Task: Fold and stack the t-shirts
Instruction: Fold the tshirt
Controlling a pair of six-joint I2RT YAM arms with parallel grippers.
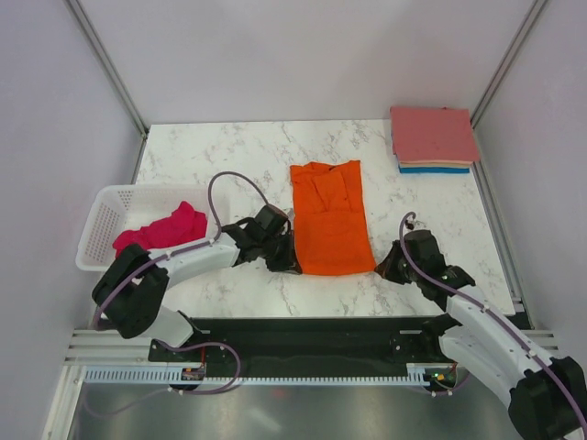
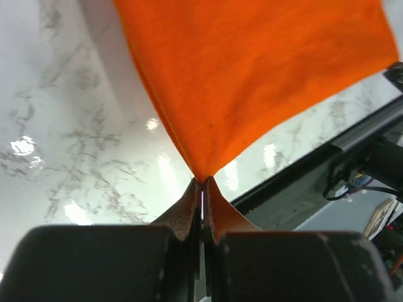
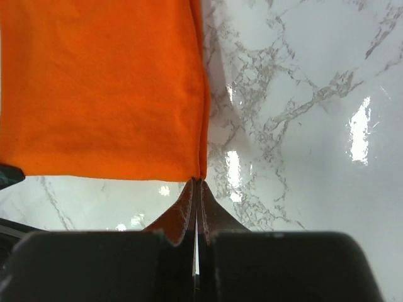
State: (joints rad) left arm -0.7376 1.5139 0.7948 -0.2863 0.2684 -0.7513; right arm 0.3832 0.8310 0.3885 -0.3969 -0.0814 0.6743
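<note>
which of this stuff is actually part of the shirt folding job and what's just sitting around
Job: orange shirt, pinched at its near corners by the left gripper and right gripper; pink shirt; folded stack.
Just there: basket, holding the pink shirt; table.

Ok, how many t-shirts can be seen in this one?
5: an orange one flat mid-table, a magenta one bunched in the white basket, and salmon-pink, peach and blue ones stacked far right. The stack may hide more.
</note>
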